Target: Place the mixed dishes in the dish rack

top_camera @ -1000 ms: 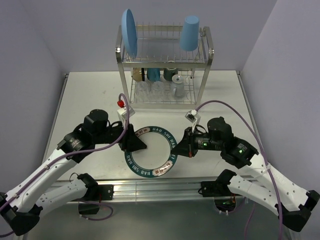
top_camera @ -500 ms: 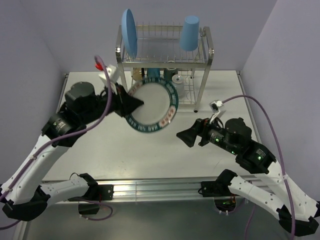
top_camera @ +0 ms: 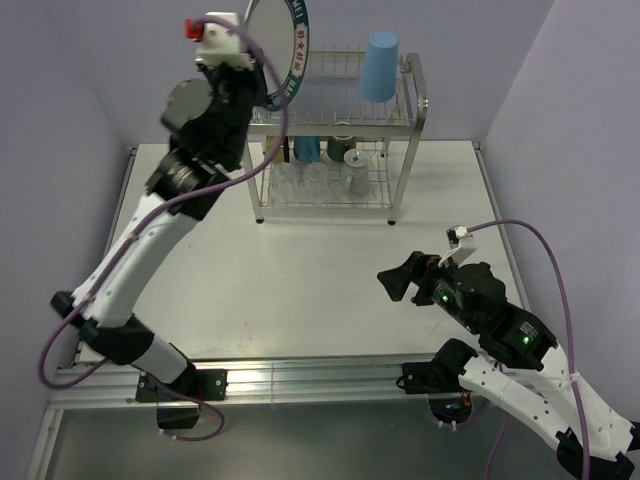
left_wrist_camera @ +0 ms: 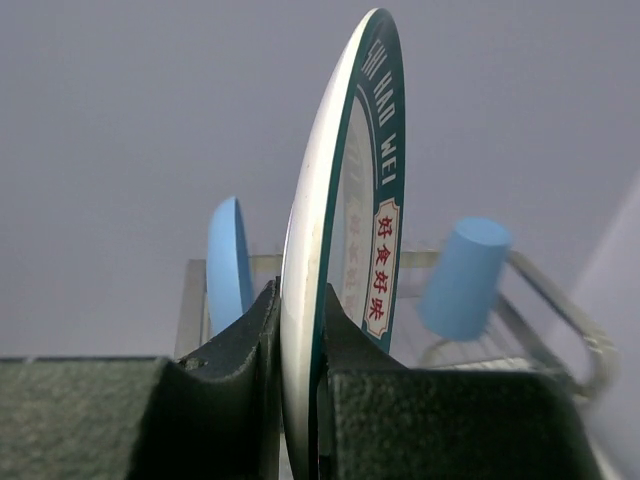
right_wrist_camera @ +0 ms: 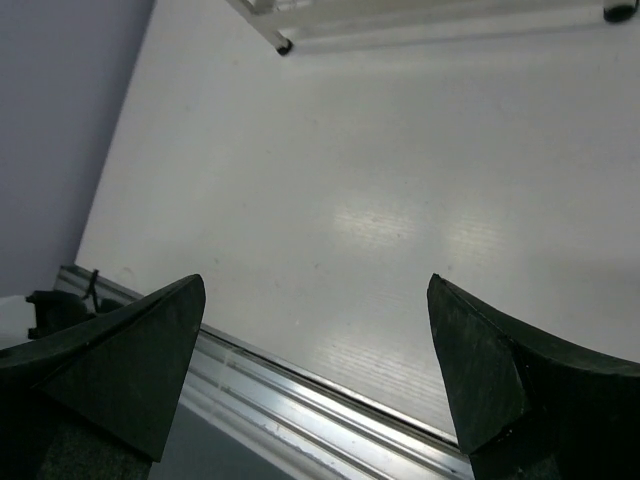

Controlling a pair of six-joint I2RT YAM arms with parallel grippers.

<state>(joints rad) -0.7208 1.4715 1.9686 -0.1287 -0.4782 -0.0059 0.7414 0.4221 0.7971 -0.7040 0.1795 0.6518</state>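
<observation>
white table (top_camera: 300, 270) boxed in by pale lilac walls (top_camera: 100, 60), metal rail (top_camera: 300, 378) along its near edge.

From above, white plate (top_camera: 280, 30) apparently hides blue plate (left_wrist_camera: 228, 265).

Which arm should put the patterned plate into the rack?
Left. The left claw grips the plate upright at the top of the dish rack; the right claw is open over the table.

The dish rack (top_camera: 330, 124) is shiny steel wire. The white plate (left_wrist_camera: 300, 300) looks glossy and smooth, the blue tumbler (left_wrist_camera: 463, 280) matt plastic. The tabletop (right_wrist_camera: 400, 200) is smooth, softly shining. The right tool (right_wrist_camera: 315, 285) is matt black, finely grained.
</observation>
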